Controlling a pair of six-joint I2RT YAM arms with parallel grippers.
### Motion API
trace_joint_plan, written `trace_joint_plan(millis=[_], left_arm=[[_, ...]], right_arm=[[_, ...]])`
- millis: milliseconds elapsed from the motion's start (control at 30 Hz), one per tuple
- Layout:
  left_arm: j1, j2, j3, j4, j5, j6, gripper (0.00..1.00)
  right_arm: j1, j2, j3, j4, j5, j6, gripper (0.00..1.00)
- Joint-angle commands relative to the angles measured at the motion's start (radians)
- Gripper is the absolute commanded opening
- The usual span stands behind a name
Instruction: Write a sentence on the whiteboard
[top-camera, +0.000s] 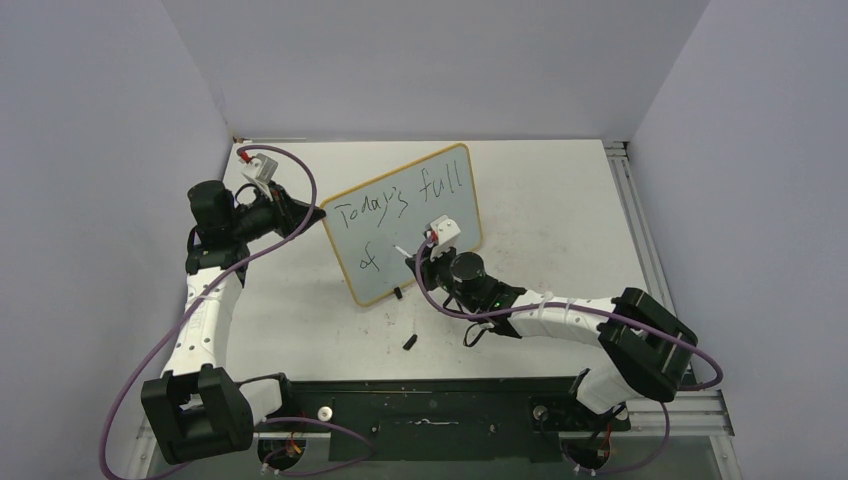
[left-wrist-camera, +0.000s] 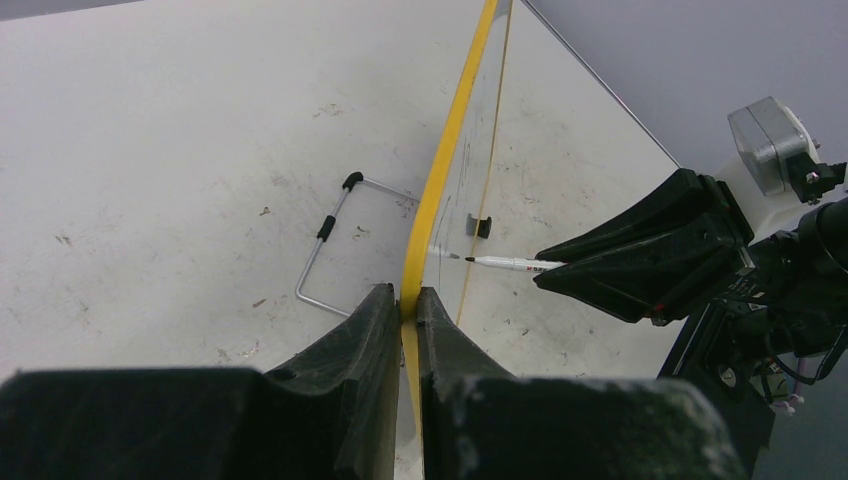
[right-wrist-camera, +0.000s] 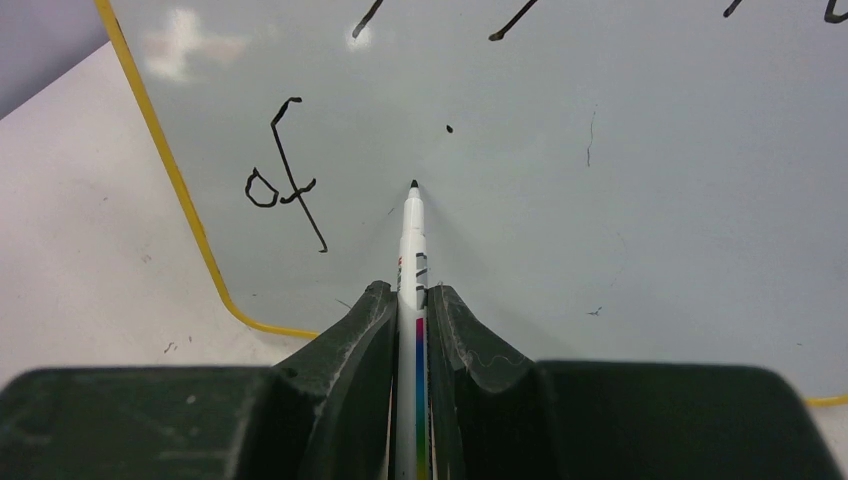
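- The right gripper (right-wrist-camera: 411, 295) has its two dark fingers pressed together on a slim marker (right-wrist-camera: 411, 230), which juts straight out between them, black tip forward.
- The marker's white barrel carries a strip of rainbow colours where it passes between the fingers.
- Its tip is right at the face of the whiteboard (top-camera: 445, 205), to the right of the word "of". From where I stand I cannot tell whether it actually touches the surface.
- A small black dot (right-wrist-camera: 449, 129) sits on the board just above and to the right of the tip.
- The left gripper (left-wrist-camera: 405, 300) is clamped on the board's thin yellow frame, one finger on each side of the edge. It grips the side that lies to the left in the overhead view.
- The whiteboard stands tilted on the table (top-camera: 560, 220), about mid-table, between the two arms, with its written face turned toward the right arm.
- The sentence (top-camera: 405, 198) runs in thin, slanted black handwriting: "Today's full" on the upper line and "of" on the lower line, near the lower left corner.
- Behind the board, on the left arm's side, a bent wire stand (left-wrist-camera: 325, 250) with black sleeves lies against the tabletop.
- A small black cap (top-camera: 410, 341) lies on the table in front of the board, nearer the arm bases.
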Motion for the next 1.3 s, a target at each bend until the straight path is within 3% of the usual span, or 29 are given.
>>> trace_joint_plan(millis=[0,733,1267], left_arm=[[0.004,-0.011,0.010,0.039,0.027,-0.008,0.00],[0.005,-0.009,0.011,0.039,0.026,-0.007,0.00],[0.004,-0.009,0.011,0.039,0.029,-0.008,0.00]], right_arm=[[-0.005,0.006,0.019,0.013,0.012,-0.001,0.05],[-0.038,0.006,0.086,-0.004,0.048,-0.051,0.05],[-0.009,0.037,-0.005,-0.009,0.042,0.021,0.05]])
